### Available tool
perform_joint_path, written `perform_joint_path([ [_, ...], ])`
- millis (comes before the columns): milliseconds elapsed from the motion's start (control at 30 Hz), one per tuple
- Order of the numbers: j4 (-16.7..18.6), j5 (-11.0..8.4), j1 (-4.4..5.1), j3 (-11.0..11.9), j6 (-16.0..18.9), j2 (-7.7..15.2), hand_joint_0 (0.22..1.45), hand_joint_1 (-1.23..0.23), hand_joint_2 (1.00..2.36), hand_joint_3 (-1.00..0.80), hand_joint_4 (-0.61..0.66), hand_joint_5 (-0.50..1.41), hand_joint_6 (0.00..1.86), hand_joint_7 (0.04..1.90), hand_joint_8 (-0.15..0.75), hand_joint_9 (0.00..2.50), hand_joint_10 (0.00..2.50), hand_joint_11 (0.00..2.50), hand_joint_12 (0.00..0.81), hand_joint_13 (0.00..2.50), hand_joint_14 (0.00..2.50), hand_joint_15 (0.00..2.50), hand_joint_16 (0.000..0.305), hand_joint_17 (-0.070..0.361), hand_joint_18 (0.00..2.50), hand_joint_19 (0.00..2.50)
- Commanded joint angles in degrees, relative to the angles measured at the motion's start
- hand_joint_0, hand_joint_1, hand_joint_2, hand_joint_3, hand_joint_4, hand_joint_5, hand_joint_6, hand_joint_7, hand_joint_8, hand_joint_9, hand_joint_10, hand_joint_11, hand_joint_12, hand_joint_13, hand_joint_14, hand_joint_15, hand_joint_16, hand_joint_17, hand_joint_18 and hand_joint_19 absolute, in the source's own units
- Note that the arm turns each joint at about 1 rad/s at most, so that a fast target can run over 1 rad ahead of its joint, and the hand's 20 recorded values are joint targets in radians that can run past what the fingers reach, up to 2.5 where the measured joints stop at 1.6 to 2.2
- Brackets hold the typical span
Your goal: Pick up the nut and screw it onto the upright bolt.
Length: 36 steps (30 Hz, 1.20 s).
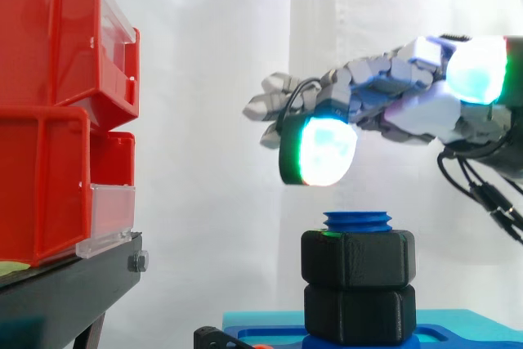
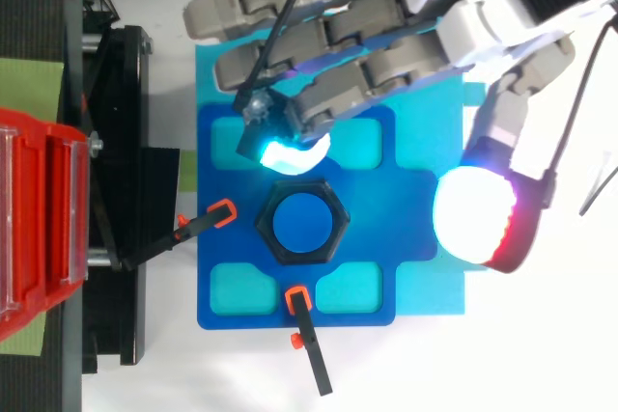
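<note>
1. In the side view there is open air between the hand and the blue bolt, and the lowest glowing pad hangs well clear of the bolt's top. Left of the bolt, the space is free as far as the red bins on their black stand.
2. The fingers are stretched out almost straight, drooping a little, and hold nothing. The thumb is spread wide to one side. From above, one lit fingertip sits just beside the nut's rim, and the thumb's pad hangs just past the plate's right edge.
3. The bolt rises from a blue fixture plate, which lies on a cyan sheet on the white tabletop. Two black clamps with orange tips grip the plate, one at its left edge and one at its lower edge. Both are close to the nut's sides.
4. The bolt stands upright with its long axis vertical. The upper nut is already on it, lying flat and level with a few threads showing above it. It rests directly on the lower nut.
</note>
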State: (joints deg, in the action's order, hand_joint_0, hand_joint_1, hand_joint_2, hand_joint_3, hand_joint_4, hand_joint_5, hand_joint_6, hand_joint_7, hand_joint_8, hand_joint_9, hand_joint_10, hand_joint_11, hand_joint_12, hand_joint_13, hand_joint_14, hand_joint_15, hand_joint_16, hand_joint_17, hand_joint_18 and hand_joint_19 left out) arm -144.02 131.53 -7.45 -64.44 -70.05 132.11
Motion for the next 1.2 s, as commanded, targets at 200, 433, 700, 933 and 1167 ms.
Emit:
perform_joint_path([
  [200, -10.85, -2.25, 0.5, 0.19, -7.12, -3.61, 0.44, -0.1, 1.0, -0.5, 0.27, -0.15, 0.5, 0.86, 0.275, 0.49, 0.0, 0.0, 0.357, 0.21, 0.0, 0.0, 0.049, 0.11, 0.0, 0.0],
  [433, -20.6, -5.67, 1.21, 0.19, -9.41, -8.54, 0.44, -0.16, 1.0, -0.5, 0.27, -0.15, 0.5, 0.85, 0.273, 0.48, 0.0, 0.0, 0.353, 0.21, 0.0, 0.0, 0.048, 0.108, 0.0, 0.0],
  [700, -42.14, -17.28, 2.7, -0.07, -21.89, -16.62, 0.48, -0.31, 1.0, -0.5, 0.23, -0.17, 0.5, 0.84, 0.246, 0.42, 0.0, 0.0, 0.337, 0.14, 0.0, 0.0, 0.045, 0.101, 0.0, 0.0],
  [933, -43.81, -24.22, 4.9, -10.09, -21.45, -26.11, 0.49, -0.35, 1.0, -0.5, 0.23, -0.18, 0.5, 0.83, 0.236, 0.38, 0.0, 0.0, 0.332, 0.11, 0.0, 0.0, 0.044, 0.099, 0.0, 0.0],
  [1167, -28.25, -30.99, 6.92, -24.24, -16.0, -34.2, 0.49, -0.35, 1.0, -0.5, 0.21, -0.19, 0.5, 0.83, 0.228, 0.33, 0.0, 0.0, 0.335, 0.05, 0.0, 0.0, 0.044, 0.099, 0.0, 0.0],
])
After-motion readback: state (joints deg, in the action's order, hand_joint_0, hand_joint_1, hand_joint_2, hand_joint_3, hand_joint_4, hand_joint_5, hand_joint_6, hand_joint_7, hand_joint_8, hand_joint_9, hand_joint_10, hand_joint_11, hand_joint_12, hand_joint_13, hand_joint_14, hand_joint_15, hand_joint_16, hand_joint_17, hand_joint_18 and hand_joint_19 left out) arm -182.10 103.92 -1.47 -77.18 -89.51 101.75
